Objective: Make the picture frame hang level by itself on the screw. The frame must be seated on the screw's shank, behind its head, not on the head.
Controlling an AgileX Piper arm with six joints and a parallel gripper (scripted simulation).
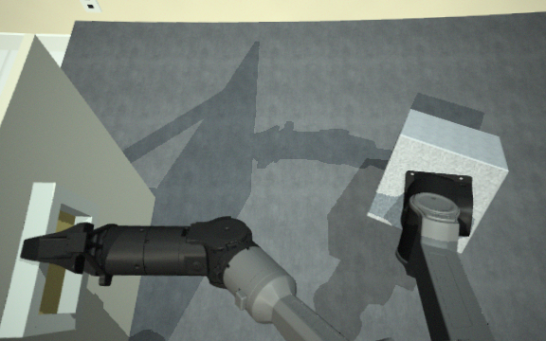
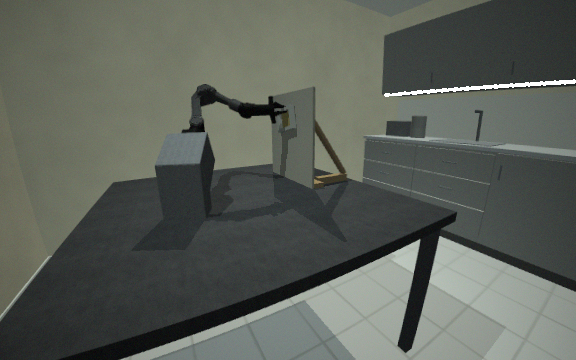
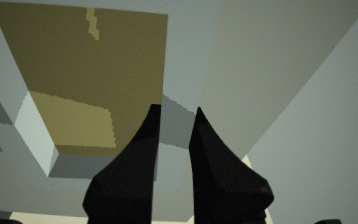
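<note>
On the dark table (image 2: pixel 278 240), against the upright wall panel (image 2: pixel 302 150), the gripper (image 3: pixel 176 116) pinches the right-hand rail of the picture frame (image 3: pixel 181 60), which looks rigid and light, so grip a rail, never the backing.

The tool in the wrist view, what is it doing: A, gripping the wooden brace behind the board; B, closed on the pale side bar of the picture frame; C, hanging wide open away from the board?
B: the tool pinches the picture frame by its pale side bar.
</note>
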